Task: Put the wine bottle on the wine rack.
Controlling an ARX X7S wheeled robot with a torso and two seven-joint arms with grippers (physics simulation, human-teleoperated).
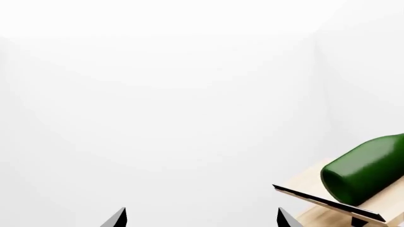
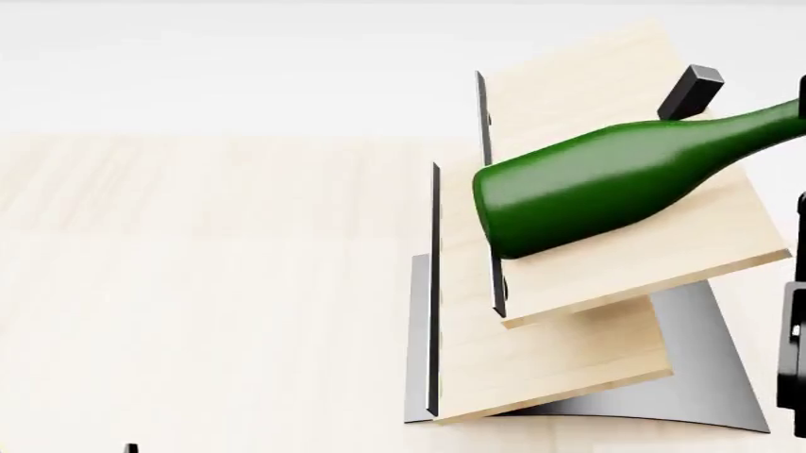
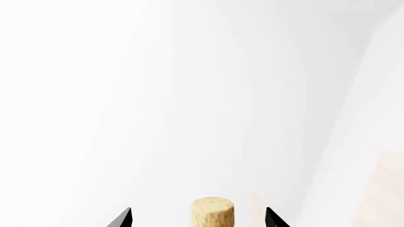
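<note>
The dark green wine bottle (image 2: pixel 592 189) lies on its side on the upper board of the wine rack (image 2: pixel 567 359). Its base is against the board's dark edge strip and its neck points right, past the black block (image 2: pixel 690 92). In the left wrist view the bottle (image 1: pixel 366 170) rests on the rack (image 1: pixel 306 182), off to one side of my open, empty left gripper (image 1: pixel 200 215). My right gripper (image 3: pixel 198 215) is open, and the tan cork (image 3: pixel 212 212) stands between its fingertips with a gap on each side.
The rack stands on a curved grey metal base (image 2: pixel 712 368) on a pale wood tabletop (image 2: pixel 189 283). A white wall lies behind. Dark parts of my right arm (image 2: pixel 796 321) show at the head view's right edge.
</note>
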